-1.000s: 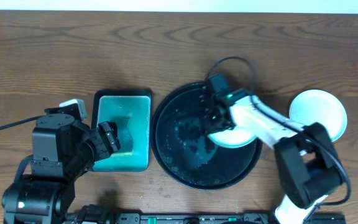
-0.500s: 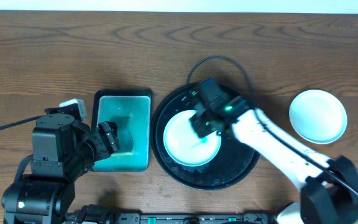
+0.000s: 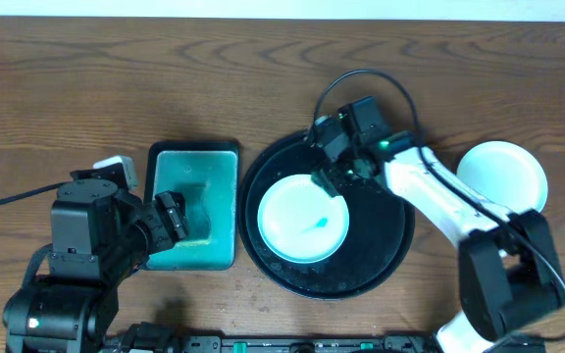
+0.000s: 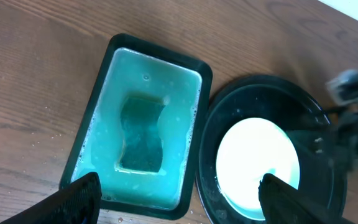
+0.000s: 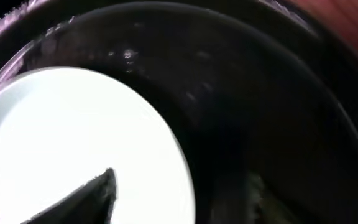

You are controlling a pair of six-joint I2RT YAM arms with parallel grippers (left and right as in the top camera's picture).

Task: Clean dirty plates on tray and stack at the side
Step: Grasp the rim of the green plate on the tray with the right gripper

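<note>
Right gripper [image 3: 333, 176] hovers, jaws apart and empty, above smeared plate [image 3: 297, 224] (flat on tray [image 3: 385, 245]); lift clear before wiping.

Left of the tray [image 3: 373, 257], the left arm [image 3: 86, 245] was blocky and black, with a white-grey module [image 3: 118, 169], a green light [image 3: 35, 322] and a trailing black cable [image 3: 8, 199], while the right arm [image 3: 439, 201] had a white link [image 3: 415, 181], black joints [image 3: 488, 270], its own green light [image 3: 382, 147] and a looping black cable [image 3: 366, 72].
</note>
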